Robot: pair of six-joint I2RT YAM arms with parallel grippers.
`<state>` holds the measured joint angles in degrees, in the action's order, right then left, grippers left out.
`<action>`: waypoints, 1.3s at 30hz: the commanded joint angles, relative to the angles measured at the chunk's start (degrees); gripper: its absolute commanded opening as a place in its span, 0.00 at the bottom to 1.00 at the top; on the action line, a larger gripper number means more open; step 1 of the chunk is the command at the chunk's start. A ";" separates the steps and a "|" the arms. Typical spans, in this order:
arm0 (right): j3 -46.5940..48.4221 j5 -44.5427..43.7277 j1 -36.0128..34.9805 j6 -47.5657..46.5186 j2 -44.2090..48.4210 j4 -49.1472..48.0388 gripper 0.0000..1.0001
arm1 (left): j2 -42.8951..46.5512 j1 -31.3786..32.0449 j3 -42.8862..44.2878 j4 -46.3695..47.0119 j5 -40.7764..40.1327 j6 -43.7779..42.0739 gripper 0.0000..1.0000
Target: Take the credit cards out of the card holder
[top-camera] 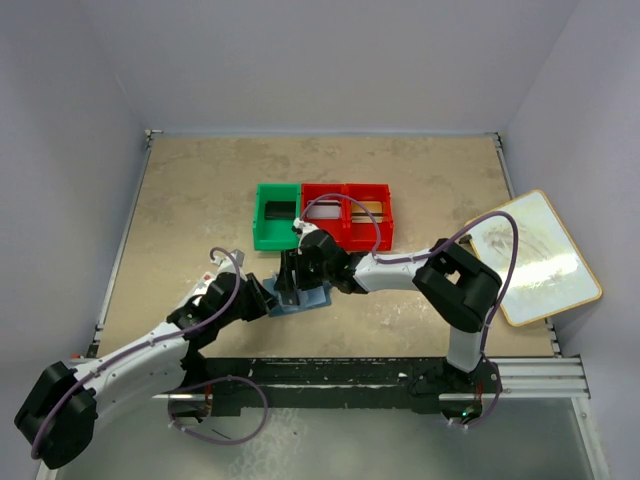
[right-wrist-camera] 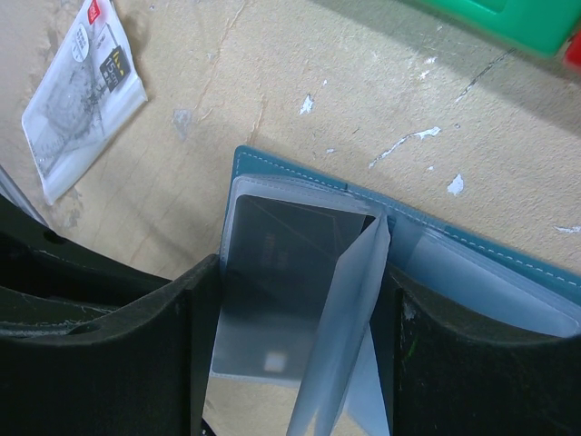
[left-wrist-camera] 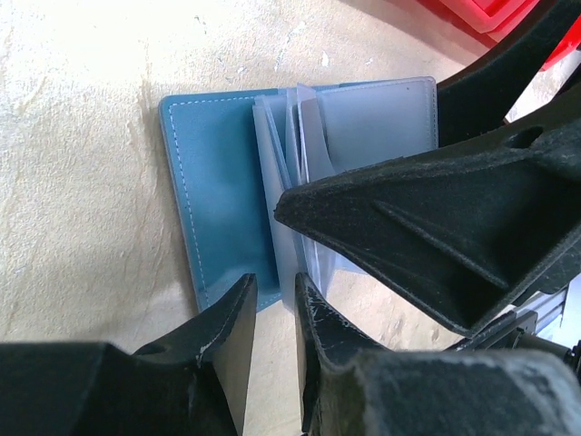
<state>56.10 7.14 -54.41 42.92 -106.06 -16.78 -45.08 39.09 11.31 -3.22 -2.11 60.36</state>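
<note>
The left gripper, jaws narrow, sits at the near edge of the card holder; I can't tell if it pinches. The holder lies open on the table. The right gripper stands wide astride a silver-grey credit card, crowding the left. A white packet lies nearby, with a green bin and red bins beyond.

Soft, even overhead light fills the top view; the table reads clearly and the arms throw only faint shadows. The white board at the right carries a pale sheen. From the left wrist, the left fingers loom dark and soft-edged while the card holder is sharp. From the right wrist, the silver card seems to mirror dark shapes, and the black foreground blurs.
</note>
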 commanded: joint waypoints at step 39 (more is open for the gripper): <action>-5.46 8.09 1.32 2.43 2.22 -3.37 0.62 | 4.95 0.11 3.60 -3.17 -3.37 -0.16 0.23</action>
<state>52.16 12.38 -53.54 44.12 -104.60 -20.60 -43.03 39.09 11.70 -6.31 -3.90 60.49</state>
